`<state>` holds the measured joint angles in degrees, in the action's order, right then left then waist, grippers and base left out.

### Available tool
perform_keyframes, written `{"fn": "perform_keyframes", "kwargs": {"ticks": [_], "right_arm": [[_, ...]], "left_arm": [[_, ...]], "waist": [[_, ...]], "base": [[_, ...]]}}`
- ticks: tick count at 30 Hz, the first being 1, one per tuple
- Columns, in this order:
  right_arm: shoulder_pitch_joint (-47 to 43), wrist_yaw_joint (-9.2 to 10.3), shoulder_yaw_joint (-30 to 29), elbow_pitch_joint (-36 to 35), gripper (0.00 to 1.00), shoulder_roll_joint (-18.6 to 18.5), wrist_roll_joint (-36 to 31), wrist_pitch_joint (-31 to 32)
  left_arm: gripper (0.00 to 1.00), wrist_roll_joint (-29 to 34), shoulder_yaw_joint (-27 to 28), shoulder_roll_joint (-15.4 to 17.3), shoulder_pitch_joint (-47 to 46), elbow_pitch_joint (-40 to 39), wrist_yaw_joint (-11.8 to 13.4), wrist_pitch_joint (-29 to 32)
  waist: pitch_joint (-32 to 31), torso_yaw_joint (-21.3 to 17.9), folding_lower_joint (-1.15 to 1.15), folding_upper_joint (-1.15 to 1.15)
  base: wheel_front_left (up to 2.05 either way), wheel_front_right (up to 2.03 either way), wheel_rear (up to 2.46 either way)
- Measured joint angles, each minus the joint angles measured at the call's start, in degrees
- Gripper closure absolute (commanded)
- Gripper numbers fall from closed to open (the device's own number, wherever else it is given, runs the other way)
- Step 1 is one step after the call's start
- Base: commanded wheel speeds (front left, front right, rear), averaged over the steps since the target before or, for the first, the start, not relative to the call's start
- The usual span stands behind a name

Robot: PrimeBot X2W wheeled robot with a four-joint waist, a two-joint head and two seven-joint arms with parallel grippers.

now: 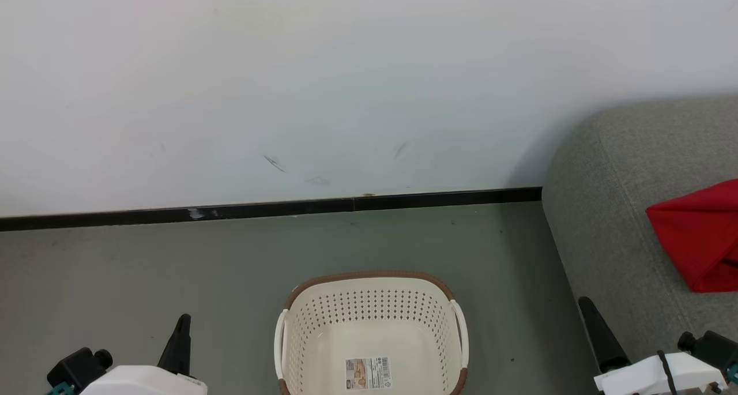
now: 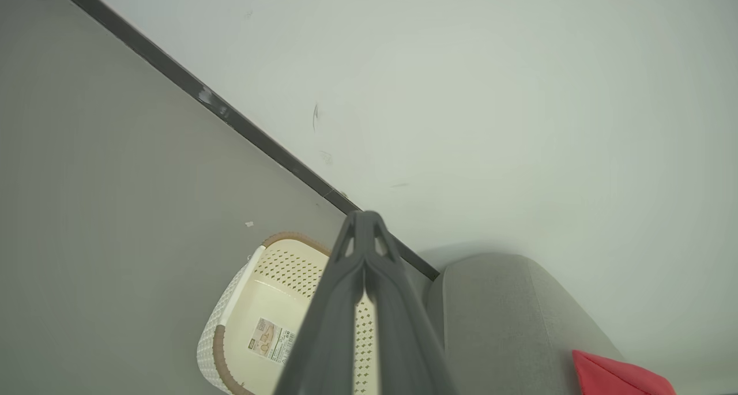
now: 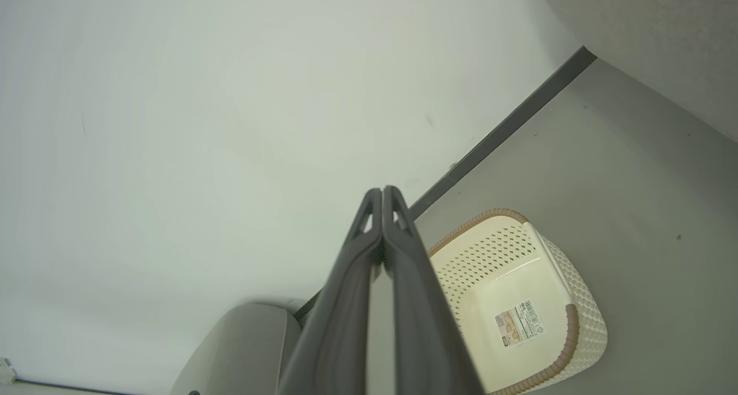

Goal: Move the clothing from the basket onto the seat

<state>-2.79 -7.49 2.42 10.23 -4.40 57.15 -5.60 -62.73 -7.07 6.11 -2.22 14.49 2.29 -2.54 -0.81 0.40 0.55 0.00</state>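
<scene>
**A:** Head view?

**B:** I see both arms low. The left gripper [image 1: 183,327] and right gripper [image 1: 588,313] point forward. The red clothing [image 1: 700,239] lies on the seat [image 1: 611,199]. The basket [image 1: 372,303] stands on the floor between the arms.

**A:** Left wrist view?

**B:** Jaws pressed together, aimed at the wall above the basket.

**A:** Right wrist view?

**B:** Jaws tip to tip, with the basket just beside them.

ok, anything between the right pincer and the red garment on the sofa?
Nothing visible. Only bare fabric of the grey sofa lies between the right pincer and the red garment, which already rests on it.
</scene>
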Motion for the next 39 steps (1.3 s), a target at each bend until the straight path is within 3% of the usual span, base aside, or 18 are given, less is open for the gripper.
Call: {"fn": "perform_keyframes", "kwargs": {"ticks": [7,21,39], "right_arm": [[1.4,0.0,-0.6,1.4,1.0,-0.8,10.4,1.5],[3.4,0.0,-1.6,2.8,1.0,-1.7,26.5,3.8],[5.7,0.01,-2.6,3.8,1.0,-2.7,40.7,5.7]], "left_arm": [[1.0,-7.5,2.7,-0.9,0.0,0.2,-2.4,2.0],[1.0,-19.1,7.0,-2.4,-0.6,0.5,-5.8,5.3],[1.0,-29.5,10.9,-3.8,-0.9,0.8,-9.1,8.1]], "waist": [[0.5,-0.1,-0.42,0.0],[0.9,-0.3,-0.5,0.0],[1.0,-0.4,-0.52,0.0]], "base": [[0.0,0.0,0.0],[0.0,0.0,0.0],[0.0,0.0,0.0]]}}
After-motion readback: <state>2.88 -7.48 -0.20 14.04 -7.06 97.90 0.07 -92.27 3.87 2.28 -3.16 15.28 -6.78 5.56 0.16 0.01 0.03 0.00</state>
